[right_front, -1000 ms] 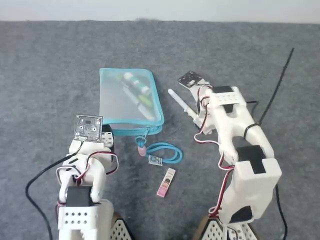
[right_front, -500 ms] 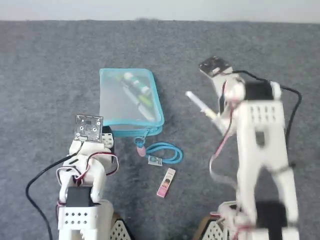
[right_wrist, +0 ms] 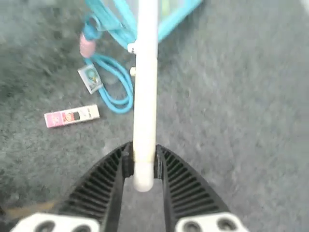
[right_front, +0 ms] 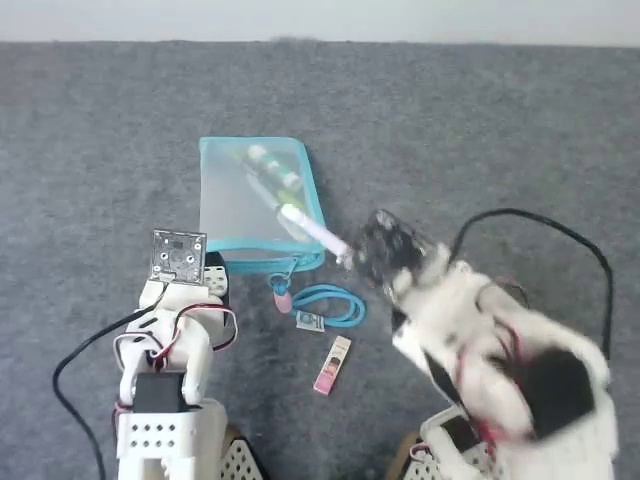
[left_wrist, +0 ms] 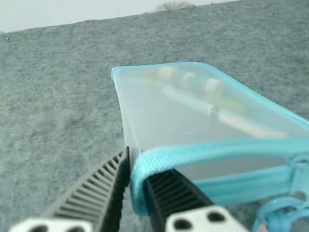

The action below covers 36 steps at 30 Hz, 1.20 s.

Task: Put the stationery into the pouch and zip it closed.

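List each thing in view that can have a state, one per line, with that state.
pouch: lying flat, edge gripped.
stationery: inside the pouch.
white pen: held, lifted, tip over the pouch.
small pink item: lying loose outside the pouch.
blue strap: lying looped beside the pouch.
left gripper: shut on the pouch's edge.
right gripper: shut on the white pen.

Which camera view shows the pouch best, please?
The left wrist view: the pouch is close, its edge in the left gripper. The high view shows its whole outline; the right wrist view, one corner.
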{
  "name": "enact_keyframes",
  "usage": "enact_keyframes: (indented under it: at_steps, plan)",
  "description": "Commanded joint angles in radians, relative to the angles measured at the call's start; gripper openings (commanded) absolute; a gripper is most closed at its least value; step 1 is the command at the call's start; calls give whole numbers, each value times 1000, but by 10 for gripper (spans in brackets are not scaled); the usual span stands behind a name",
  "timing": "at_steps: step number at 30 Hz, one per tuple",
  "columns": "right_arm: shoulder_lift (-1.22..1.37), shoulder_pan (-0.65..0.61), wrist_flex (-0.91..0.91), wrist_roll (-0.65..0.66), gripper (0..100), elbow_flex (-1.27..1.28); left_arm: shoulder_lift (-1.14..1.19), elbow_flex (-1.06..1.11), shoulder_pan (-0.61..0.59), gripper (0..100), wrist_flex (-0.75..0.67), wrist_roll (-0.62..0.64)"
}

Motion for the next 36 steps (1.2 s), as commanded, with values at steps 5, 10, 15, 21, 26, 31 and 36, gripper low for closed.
enact_keyframes:
  at_steps: [5, 10, 15, 21, 26, 31, 36]
  plan:
    - [-111, -130, 36, 40, 8, 140, -8, -19, 5, 9, -32, -2]
    - [-50, -130, 15, 35, 8, 256, -8, -19, 5, 9, -32, -2]
    - [2, -130, -67, -35, 8, 264, -8, -19, 5, 9, -29, -2]
    - [131, -130, -176, -100, 8, 261, -8, -19, 5, 9, -29, -2]
    - [277, -128, -289, -155, 7, 259, -8, -19, 5, 9, -29, -2]
    - [437, -116, -363, -232, 7, 170, -8, -18, 5, 9, -31, -2]
    - [601, -96, -398, -336, 7, 0, -11, -1, 64, 9, -31, -2]
